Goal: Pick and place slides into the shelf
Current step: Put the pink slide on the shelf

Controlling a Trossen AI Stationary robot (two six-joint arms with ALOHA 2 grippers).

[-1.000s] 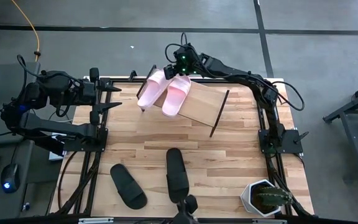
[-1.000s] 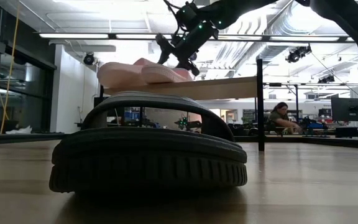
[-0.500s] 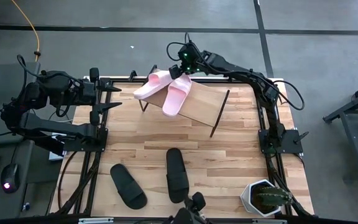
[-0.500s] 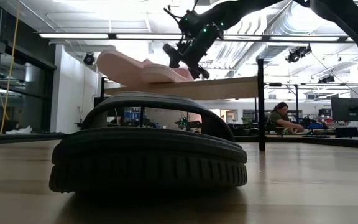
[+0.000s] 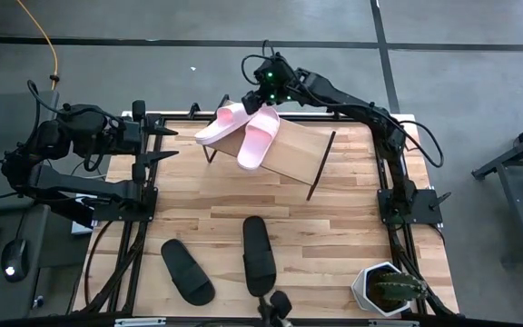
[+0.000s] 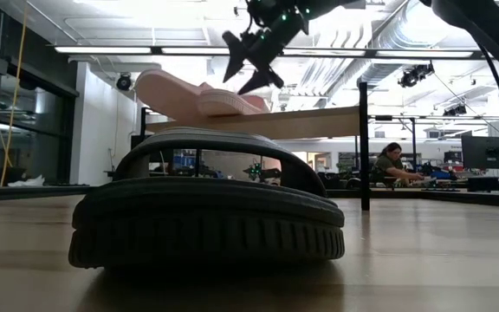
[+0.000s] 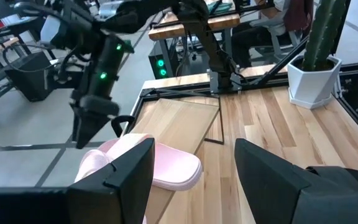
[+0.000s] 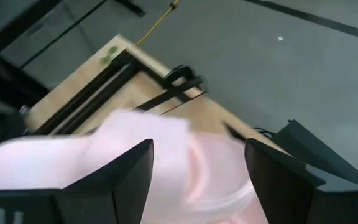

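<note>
Watching right tool [image 5: 260,94], fingers spread, holding nothing, above pink slides [image 5: 243,133] on shelf [image 5: 291,154]. Left slide [image 5: 220,124] sits crooked over edge; I fear it slips off. Left tool [image 5: 166,143] waits, spread.

Even, bright overhead light fills the room; long ceiling strip lights [image 6: 232,49] glare white in the low view and wash out the space behind them. Soft, short shadows sit under the shelf [image 5: 289,153] and the black slides [image 5: 259,254] on the table [image 5: 334,227]. From table height the near black slide [image 6: 206,208] is a dark, silhouetted mass. The right wrist view is smeared with motion blur, the pink slide [image 8: 148,155] reduced to a pale haze. Left wrist view is fairly crisp, its near fingers [image 7: 272,171] soft.
</note>
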